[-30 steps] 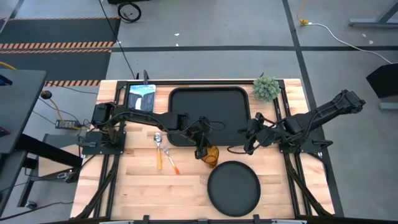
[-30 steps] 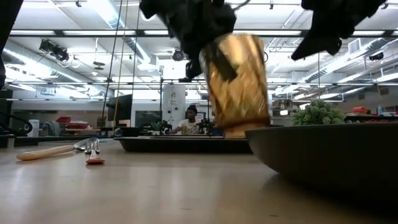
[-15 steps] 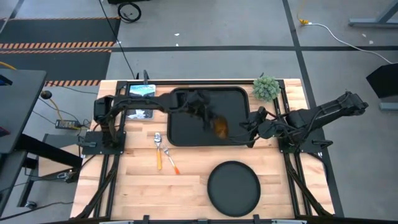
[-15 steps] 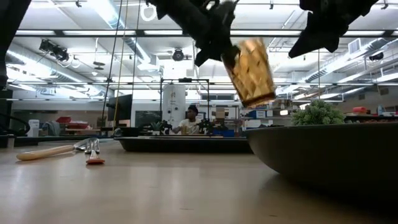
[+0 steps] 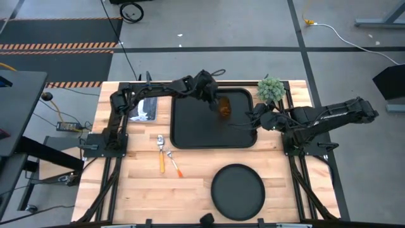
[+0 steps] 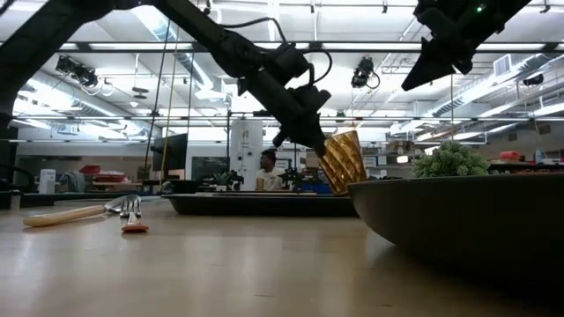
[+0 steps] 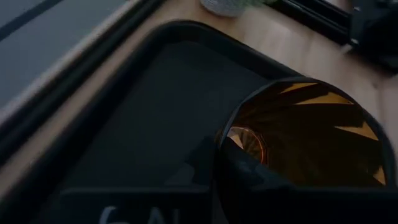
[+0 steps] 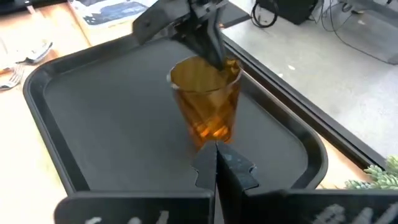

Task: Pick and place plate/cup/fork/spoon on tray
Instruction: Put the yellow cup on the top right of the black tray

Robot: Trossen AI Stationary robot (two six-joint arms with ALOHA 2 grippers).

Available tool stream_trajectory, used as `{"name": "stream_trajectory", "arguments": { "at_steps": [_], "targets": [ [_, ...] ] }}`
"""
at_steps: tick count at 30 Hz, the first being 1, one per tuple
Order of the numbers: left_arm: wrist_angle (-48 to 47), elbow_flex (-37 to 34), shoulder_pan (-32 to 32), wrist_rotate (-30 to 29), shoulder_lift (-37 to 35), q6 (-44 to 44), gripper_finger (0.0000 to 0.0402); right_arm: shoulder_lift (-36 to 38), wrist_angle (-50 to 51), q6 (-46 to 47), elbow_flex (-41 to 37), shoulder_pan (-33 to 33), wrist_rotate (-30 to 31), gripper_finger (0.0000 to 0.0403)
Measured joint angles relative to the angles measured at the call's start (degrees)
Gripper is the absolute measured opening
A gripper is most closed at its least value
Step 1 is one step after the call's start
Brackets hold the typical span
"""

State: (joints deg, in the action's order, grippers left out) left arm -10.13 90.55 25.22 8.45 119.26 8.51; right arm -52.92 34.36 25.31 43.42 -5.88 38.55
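Note:
The amber cup [image 5: 224, 107] hangs in my left gripper [image 5: 214, 99] over the far right part of the black tray [image 5: 190, 130]. In the low view the cup [image 6: 344, 163] is tilted, with its base close above the tray rim [image 6: 256, 204]. Whether it touches the tray floor I cannot tell. My right gripper [image 8: 216, 163] is shut and empty at the tray's right edge [image 5: 254, 118], just short of the cup [image 8: 208, 106]. The round black plate [image 5: 237, 190] lies on the table near the front edge. The spoon [image 5: 161, 151] and fork [image 5: 175, 164] lie left of it. My left gripper holds the cup by its rim [image 8: 227, 65], on the side away from my right gripper. One finger [image 7: 245, 171] reaches inside the cup and the other is outside. The fingers come slanting down from above and from the table's left. The cup hangs below them, mouth up and tilted.
A small green potted plant [image 5: 271, 90] stands at the tray's far right corner. A printed booklet [image 5: 144, 107] lies left of the tray. The tray floor [image 8: 112, 124] left of the cup is bare. People show in the room beyond the table [image 6: 267, 172].
My left gripper has carried the cup from beside the plate toward the table's far edge and a little right, over the tray, and lowered it close to the tray floor. The cup has stayed tilted. My right gripper has gone toward the far edge, alongside the tray.

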Motion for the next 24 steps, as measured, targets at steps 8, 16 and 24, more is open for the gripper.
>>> {"name": "stream_trajectory", "arguments": {
  "at_steps": [8,16,24],
  "targets": [
    [-11.20,13.83,1.60,0.45,6.40,-5.15,0.0017,-0.01,-1.79,-0.57,-0.02,1.78,-2.91,0.0009],
    [-13.92,20.15,1.17,0.43,11.44,-6.86,0.0021,0.00,-2.57,-0.61,-0.02,1.54,-4.13,0.0009],
    [-12.33,20.19,0.91,-0.35,11.46,-6.65,0.0089,0.64,-2.48,-1.94,-0.02,1.54,-4.29,0.0009]
  ]
}}
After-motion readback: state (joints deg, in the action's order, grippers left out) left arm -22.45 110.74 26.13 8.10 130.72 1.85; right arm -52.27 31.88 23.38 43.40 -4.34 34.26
